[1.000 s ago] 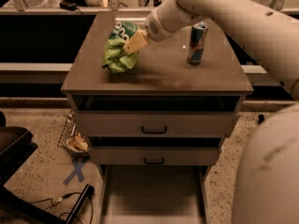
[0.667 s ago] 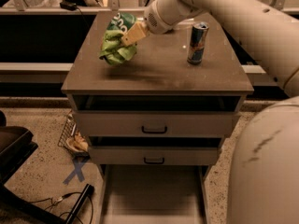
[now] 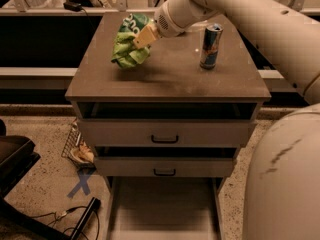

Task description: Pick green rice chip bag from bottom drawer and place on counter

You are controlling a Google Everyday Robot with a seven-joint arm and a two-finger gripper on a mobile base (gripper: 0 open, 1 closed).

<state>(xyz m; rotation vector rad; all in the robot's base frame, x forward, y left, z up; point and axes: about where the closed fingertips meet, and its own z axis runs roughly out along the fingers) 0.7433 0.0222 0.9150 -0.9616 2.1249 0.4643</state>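
Bottom drawer (image 3: 165, 211) nearest, pulled out, pale floor showing between low side walls. Above it, two upper drawers (image 3: 165, 133), black handles. Counter (image 3: 170, 79): broad open strip along front edge. Green rice chip bag (image 3: 129, 53) at counter's left rear, near left edge; contact with slab unclear. Gripper (image 3: 141, 36) reaching from right, fingers opening at bag's top. Drink can (image 3: 210, 46) upright at right rear, well apart from bag.

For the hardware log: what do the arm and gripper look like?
The arm: smooth off-white rounded shell, small dark dots, dark scuffs on the near bulge. The gripper, over the counter rear left: white rounded wrist, tan tip. No cables visible.
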